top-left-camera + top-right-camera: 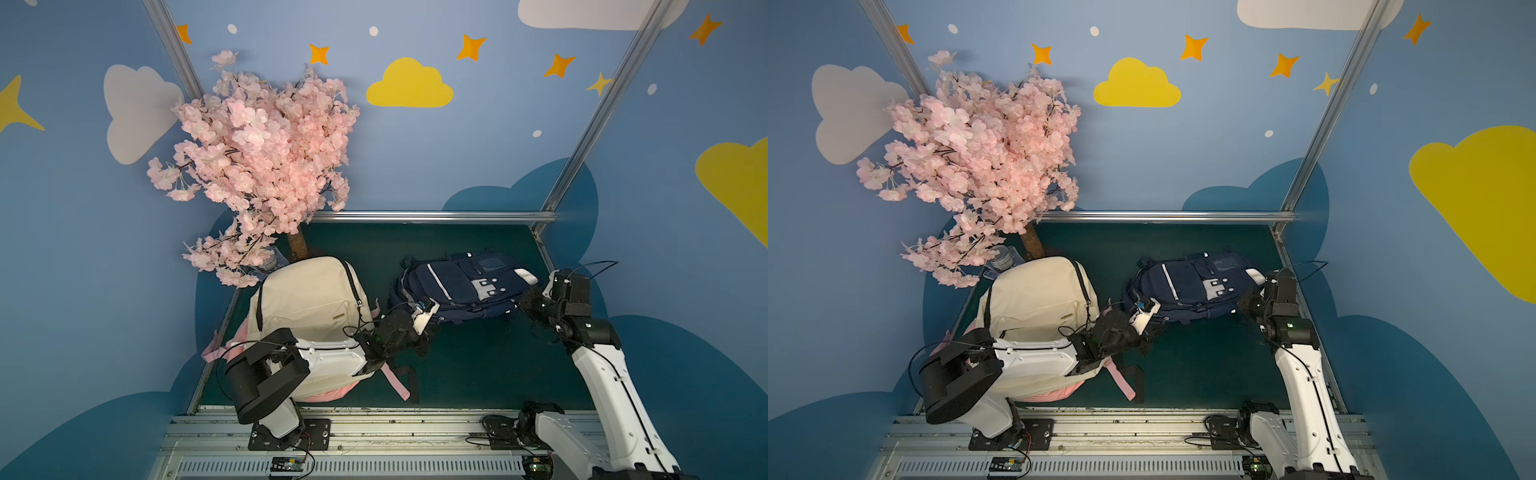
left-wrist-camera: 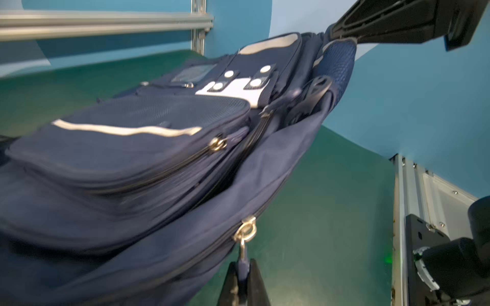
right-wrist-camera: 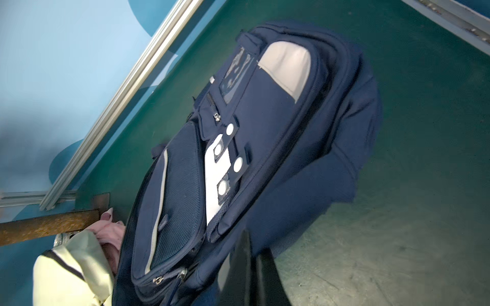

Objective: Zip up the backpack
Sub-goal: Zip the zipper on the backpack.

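Left wrist view shows the left gripper (image 2: 242,267) with its 2 dark fingers (image 2: 256,280) pressed together on the cord of a metal zipper pull (image 2: 245,233), at the lower side edge of the navy backpack (image 2: 132,159). Past the slider a dark gap runs between the bag's layers; this picture is blurred, so finer detail is lost.

At the bag's far end in that view, the right gripper (image 2: 342,29) meets the top of the bag. Its own wrist camera shows its fingers (image 3: 245,265) close together, pinching navy fabric. The bag's side is drawn taut between the 2 grips.

In both top views the navy backpack (image 1: 461,286) (image 1: 1187,286) lies on its back on the green mat (image 1: 478,365), right of centre, between the left gripper (image 1: 430,330) and the right gripper (image 1: 524,302).

A cream backpack (image 1: 307,299) lies just beside it on the left, partly under the left arm. Its pink strap (image 1: 395,380) trails over the mat below the left wrist. A pink blossom tree (image 1: 257,166) stands at the far left corner, its branches overhanging the cream bag's far edge and a clear bottle (image 1: 271,261). An aluminium rail (image 1: 432,217) closes the back of the mat.
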